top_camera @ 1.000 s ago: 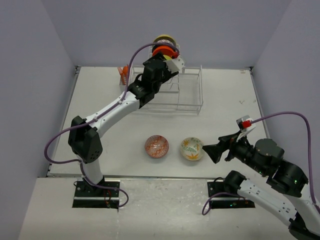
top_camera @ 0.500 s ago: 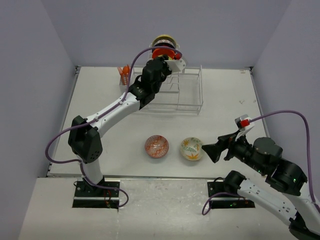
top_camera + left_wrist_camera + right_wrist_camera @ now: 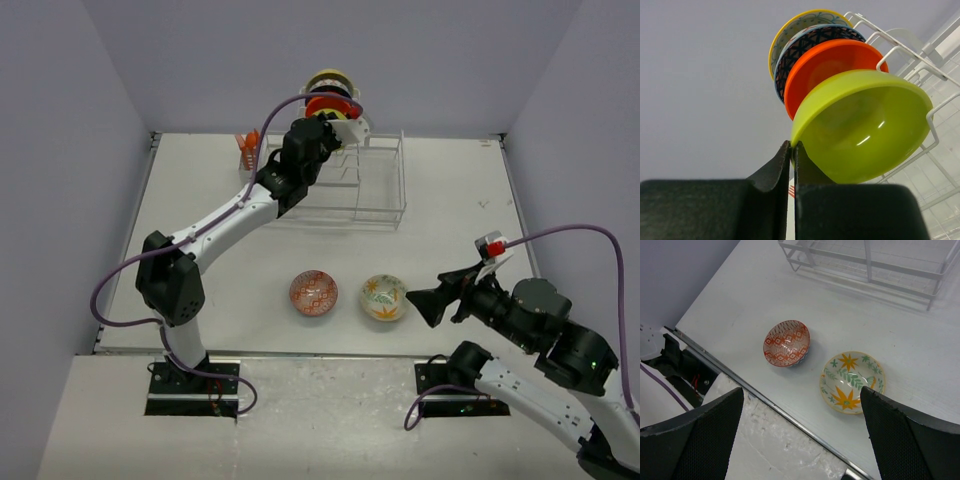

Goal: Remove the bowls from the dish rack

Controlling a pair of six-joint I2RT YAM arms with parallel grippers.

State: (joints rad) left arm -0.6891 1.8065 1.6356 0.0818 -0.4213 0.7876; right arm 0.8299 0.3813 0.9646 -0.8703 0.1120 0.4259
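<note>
At the far end of the dish rack (image 3: 372, 188), left gripper (image 3: 792, 147) pinched almost closed on the rim of the lime green bowl (image 3: 865, 127), seemingly gripping; we would lift it straight up past the wire dividers (image 3: 900, 50); right gripper (image 3: 800, 432) spread wide, empty.

Glossy lime bowl (image 3: 860, 125) (prob. plastic), smooth white wire rack (image 3: 869, 270), matt tabletop (image 3: 740, 305)

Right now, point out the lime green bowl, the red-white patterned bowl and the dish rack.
lime green bowl (image 3: 865, 130), left wrist view, middle of its glossy side.
red-white patterned bowl (image 3: 786, 342), right wrist view, centre of its inside.
dish rack (image 3: 372, 200), top external view, bare base grid.
</note>
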